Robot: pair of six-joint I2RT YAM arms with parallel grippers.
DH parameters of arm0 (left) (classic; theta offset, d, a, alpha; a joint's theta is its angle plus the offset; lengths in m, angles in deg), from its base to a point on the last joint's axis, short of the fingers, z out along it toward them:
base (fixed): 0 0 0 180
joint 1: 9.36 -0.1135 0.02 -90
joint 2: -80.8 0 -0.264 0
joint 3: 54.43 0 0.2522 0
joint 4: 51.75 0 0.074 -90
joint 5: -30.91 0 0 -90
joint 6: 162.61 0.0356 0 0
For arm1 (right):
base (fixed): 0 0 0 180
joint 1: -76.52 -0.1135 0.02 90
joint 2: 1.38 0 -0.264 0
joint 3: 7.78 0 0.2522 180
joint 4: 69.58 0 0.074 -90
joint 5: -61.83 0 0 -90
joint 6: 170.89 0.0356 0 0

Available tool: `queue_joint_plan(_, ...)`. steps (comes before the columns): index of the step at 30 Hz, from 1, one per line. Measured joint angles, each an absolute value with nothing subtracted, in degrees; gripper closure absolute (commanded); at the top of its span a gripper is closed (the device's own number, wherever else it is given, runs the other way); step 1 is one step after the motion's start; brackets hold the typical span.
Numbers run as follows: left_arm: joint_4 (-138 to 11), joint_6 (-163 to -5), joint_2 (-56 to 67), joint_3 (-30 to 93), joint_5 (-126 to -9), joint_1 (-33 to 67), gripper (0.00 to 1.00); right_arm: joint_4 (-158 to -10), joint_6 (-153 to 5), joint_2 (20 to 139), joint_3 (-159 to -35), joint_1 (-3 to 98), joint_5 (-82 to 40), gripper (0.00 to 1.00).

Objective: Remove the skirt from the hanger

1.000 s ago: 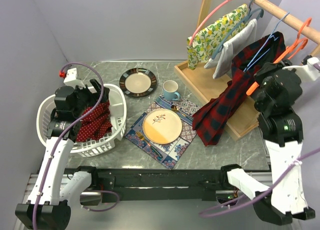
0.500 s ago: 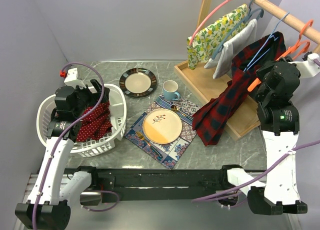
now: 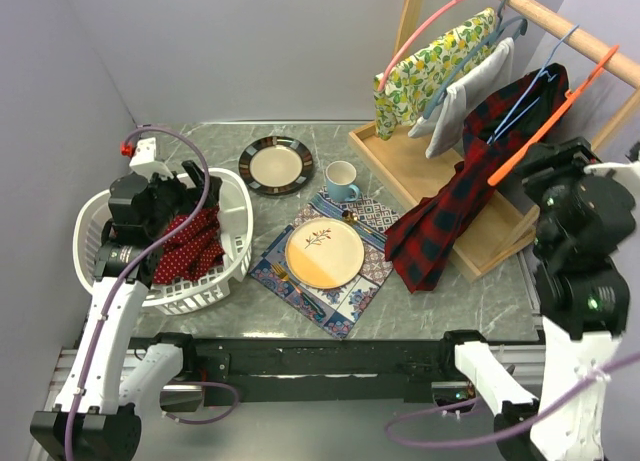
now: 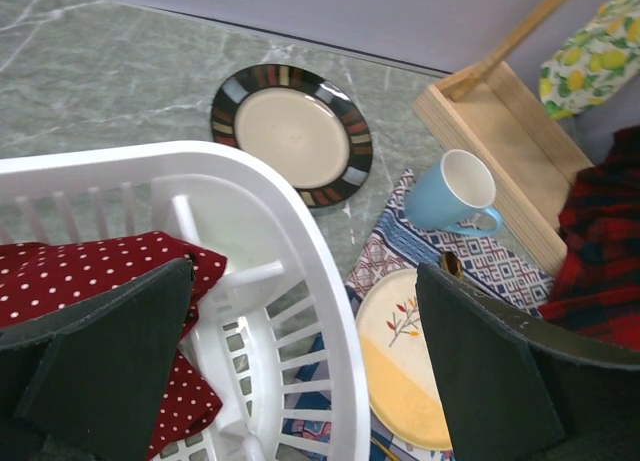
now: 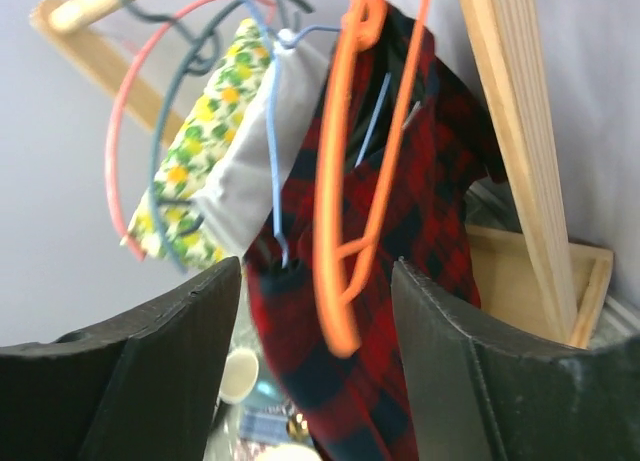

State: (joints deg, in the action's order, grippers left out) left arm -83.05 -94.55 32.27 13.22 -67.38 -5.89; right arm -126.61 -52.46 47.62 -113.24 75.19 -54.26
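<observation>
Down in the white basket (image 3: 238,195) at the left of the counter (image 3: 205,146) lies a red polka-dot cloth, which I take for the skirt (image 4: 85,271). It is bunched, with no clear long axis, just beneath the left gripper (image 4: 305,281), whose fingers are spread and hold nothing. Well apart to the right, the orange hanger (image 5: 335,231) hangs bare on the rod (image 3: 560,26), sloping down toward the right gripper (image 5: 315,281), likewise spread and empty. Whether hanger and fingers touch is unclear. The left finger and the frame edge hide much of the skirt.
</observation>
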Motion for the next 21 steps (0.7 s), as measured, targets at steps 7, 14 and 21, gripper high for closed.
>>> queue_joint_plan(7,-82.0,-94.5,33.1,12.7,-71.4,-5.9,0.01,-131.9,-55.5,46.2,-121.6,75.2,-45.3,0.35)
queue_joint_plan(14,-81.1,-94.5,34.1,12.4,-73.0,-5.9,0.01,-132.6,-55.2,50.0,-127.6,75.2,-38.8,0.43)
queue_joint_plan(21,-81.0,-94.5,34.2,12.4,-73.3,-5.9,0.01,-132.0,-53.6,60.5,-129.9,75.2,-37.5,0.46)
